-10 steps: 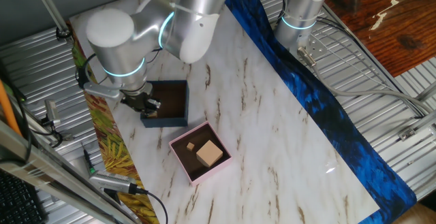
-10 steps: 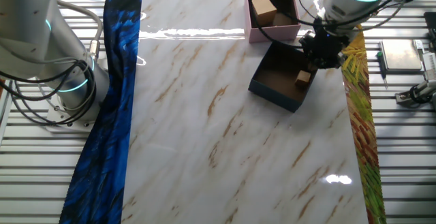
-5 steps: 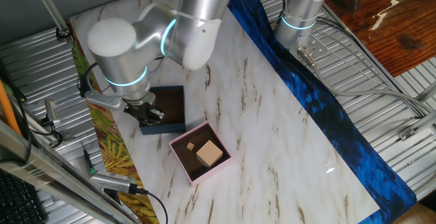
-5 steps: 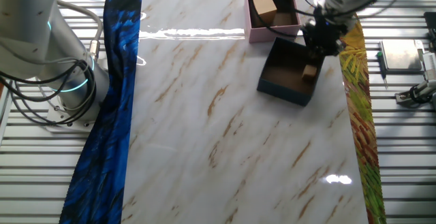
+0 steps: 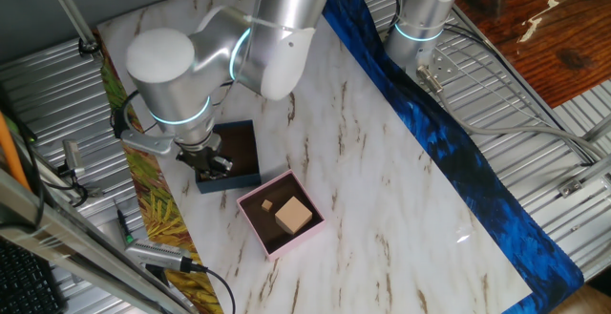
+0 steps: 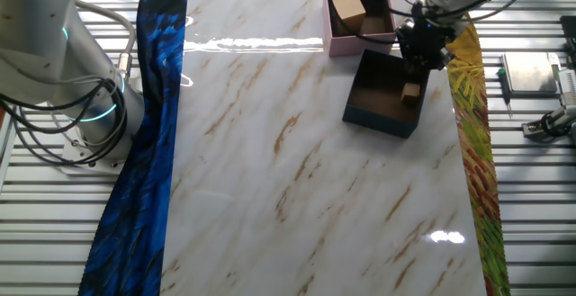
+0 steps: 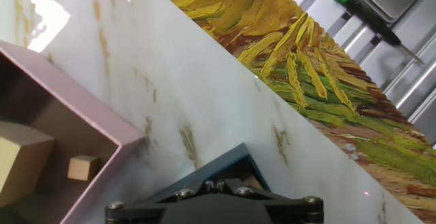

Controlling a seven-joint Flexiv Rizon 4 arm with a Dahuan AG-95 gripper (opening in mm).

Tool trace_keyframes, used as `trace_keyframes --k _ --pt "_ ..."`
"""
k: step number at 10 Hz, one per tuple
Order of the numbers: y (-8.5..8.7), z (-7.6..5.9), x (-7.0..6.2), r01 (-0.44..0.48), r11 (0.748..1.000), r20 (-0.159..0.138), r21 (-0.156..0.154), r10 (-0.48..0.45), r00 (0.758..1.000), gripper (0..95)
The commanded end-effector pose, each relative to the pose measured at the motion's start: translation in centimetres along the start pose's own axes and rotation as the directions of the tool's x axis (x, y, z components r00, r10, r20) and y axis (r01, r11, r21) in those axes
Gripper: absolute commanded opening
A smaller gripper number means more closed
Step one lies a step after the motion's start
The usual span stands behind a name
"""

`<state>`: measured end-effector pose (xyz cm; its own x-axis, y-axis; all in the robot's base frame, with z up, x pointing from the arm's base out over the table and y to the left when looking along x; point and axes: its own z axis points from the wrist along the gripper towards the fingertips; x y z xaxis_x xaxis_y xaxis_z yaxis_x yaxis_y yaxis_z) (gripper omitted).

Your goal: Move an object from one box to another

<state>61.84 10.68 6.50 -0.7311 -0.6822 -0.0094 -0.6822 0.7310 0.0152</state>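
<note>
The dark navy-blue box lies at the table's edge beside the yellow mat, with a small wooden block inside against one wall. Touching it is the pale pink box, which holds a large wooden cube and a small one. My gripper hangs low over the navy box's mat-side wall, above that block. In the hand view only a navy corner shows above the gripper body, which hides the fingertips.
A yellow patterned mat runs along the table edge by the boxes. A blue cloth strip borders the opposite side, with a second robot's base beyond it. Tools lie on the metal bench.
The gripper has shifted along the navy box's wall toward the pink box. The navy box has turned and slid with it, closing up against the pink box, its block still inside.
</note>
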Motion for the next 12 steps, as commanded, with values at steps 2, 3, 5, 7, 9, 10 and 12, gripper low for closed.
trace_keyframes --k 2,3,5,7,9,10,12 --pt "0.1 -0.1 0.2 0.001 1.000 -0.002 0.001 -0.001 1.000 0.0" --pt "0.0 -0.1 0.3 0.007 1.000 -0.012 -0.005 -0.007 1.000 0.0" --pt "-0.1 -0.4 0.9 0.015 1.000 -0.024 -0.014 -0.015 1.000 0.0" --pt "-0.2 -0.5 1.2 0.033 0.999 -0.029 -0.018 -0.033 0.999 0.0" --pt "-0.2 -0.5 1.2 0.027 1.000 -0.026 -0.016 -0.027 0.999 0.0" --pt "-0.2 -0.5 1.3 0.028 0.999 -0.026 -0.015 -0.028 0.999 0.0" --pt "-0.4 -0.7 1.8 0.028 0.999 -0.028 -0.029 -0.029 0.999 0.0"
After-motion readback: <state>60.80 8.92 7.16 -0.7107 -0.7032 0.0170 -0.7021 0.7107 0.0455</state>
